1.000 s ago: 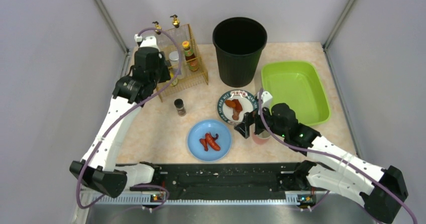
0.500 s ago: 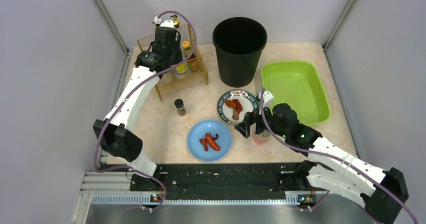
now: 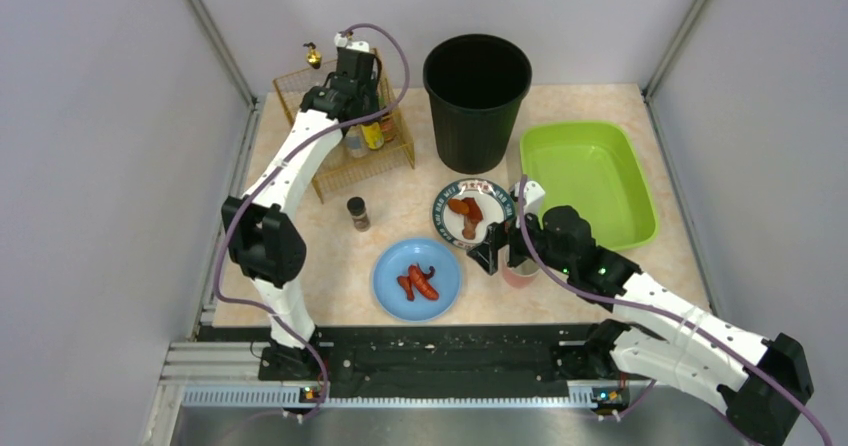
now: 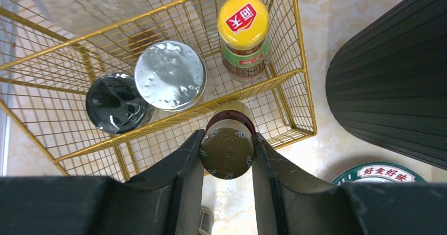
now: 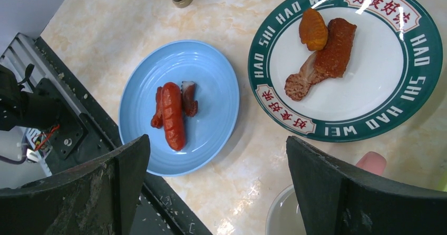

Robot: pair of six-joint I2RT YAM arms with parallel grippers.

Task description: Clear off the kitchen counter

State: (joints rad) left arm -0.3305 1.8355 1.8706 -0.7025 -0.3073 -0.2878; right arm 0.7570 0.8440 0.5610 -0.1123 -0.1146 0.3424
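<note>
In the last second my left claw [image 4: 227, 136], clamped on a brown-capped bottle [image 4: 227, 156], has swung from the left side of the gold wire rack [image 3: 365, 162] to over its middle. I judge the bottle is about to be stowed in the rack on the kitchen counter [image 3: 320, 256], the speckled tabletop under everything. My right claw [image 5: 216, 140] hangs wide open above one pink cup [image 3: 519, 276].

The rack holds three jars, black-lidded [image 4: 112, 103], silver-lidded [image 4: 169, 75] and yellow-lidded [image 4: 243, 15]. The tabletop carries two plates, one blue [image 3: 392, 266] and one green-rimmed [image 3: 444, 204], along with one shaker [image 3: 357, 213], one black bin [image 3: 477, 96] and one green tray [image 3: 590, 181].

Kitchen counter [image 3: 330, 246]: wire rack [image 3: 385, 161], blk bin [image 3: 476, 96], green tray [image 3: 585, 181], blue plate [image 3: 393, 264], wht plate [image 3: 447, 206], spice jar [image 3: 357, 213], cup [image 3: 520, 274]
</note>
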